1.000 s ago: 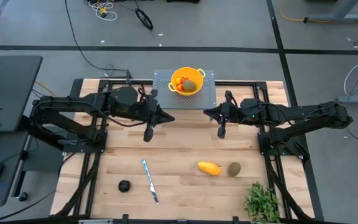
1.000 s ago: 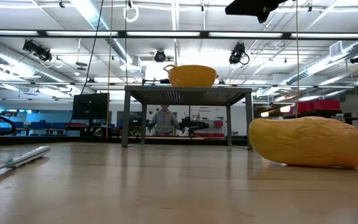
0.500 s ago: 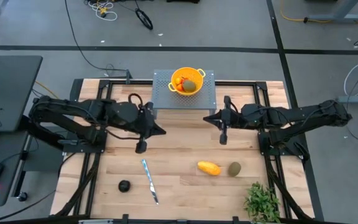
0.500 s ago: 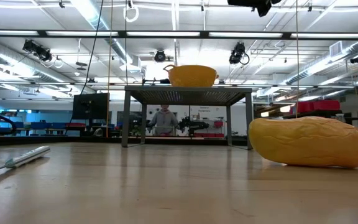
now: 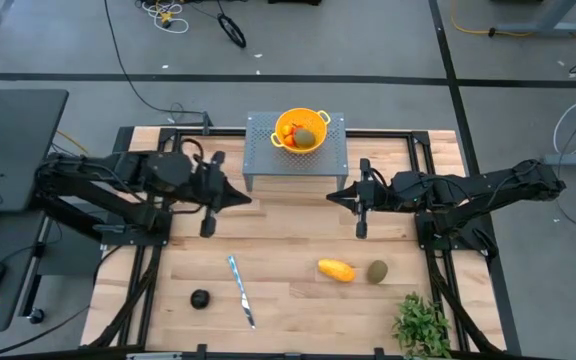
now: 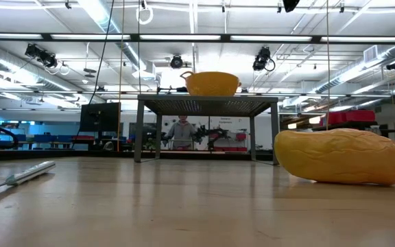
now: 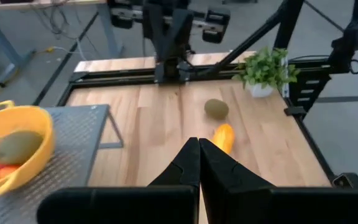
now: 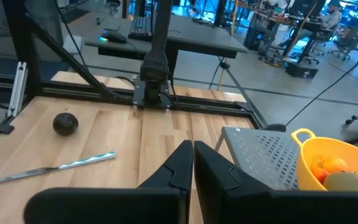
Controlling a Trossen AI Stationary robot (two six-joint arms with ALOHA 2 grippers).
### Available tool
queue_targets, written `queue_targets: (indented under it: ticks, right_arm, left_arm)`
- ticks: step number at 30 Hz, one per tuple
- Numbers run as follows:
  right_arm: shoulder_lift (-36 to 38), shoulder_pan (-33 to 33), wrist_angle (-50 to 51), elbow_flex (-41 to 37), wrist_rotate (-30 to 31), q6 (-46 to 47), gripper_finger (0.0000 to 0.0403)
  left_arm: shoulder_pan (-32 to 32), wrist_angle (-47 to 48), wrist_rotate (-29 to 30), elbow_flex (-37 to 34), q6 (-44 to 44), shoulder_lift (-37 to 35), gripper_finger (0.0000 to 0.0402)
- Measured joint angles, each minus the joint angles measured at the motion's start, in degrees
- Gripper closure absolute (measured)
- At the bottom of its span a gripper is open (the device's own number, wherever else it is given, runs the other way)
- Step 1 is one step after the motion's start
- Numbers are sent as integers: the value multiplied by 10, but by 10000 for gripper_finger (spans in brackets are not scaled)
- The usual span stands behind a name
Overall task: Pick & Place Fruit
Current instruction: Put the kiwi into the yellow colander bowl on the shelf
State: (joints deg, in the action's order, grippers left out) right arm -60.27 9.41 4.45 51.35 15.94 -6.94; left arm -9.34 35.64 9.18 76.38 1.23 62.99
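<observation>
**Table layout and clearances**

The left gripper hangs over the table's left half, fingers pressed together and holding nothing. Toward the near edge on that side lie the black fruit and the knife, apart from each other, with bare wood around them.

At the middle of the far edge, a grey perforated stand carries the yellow bowl. It holds a green fruit and small orange-red fruit. Open boards run from the stand's front to the near edge.

The right gripper hangs just right of the stand's front, fingers likewise closed and empty. Nearer the front edge, the yellow fruit and a second green fruit lie just beside each other. The plant stands at the near right corner.

The low view shows the yellow fruit large at right, the knife's end at left, and only the bowl's outer wall. A person shows small beyond the stand, details unclear.
</observation>
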Motion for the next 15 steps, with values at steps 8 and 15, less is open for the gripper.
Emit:
queue_targets:
  ticks: [8,15]
  right_arm:
    - [0,0,-7,0,0,0,381]
    - [0,0,-9,0,0,0,381]
  left_arm:
    - [1,20,60,0,-7,-75,400]
    - [1,55,106,0,-8,-137,400]
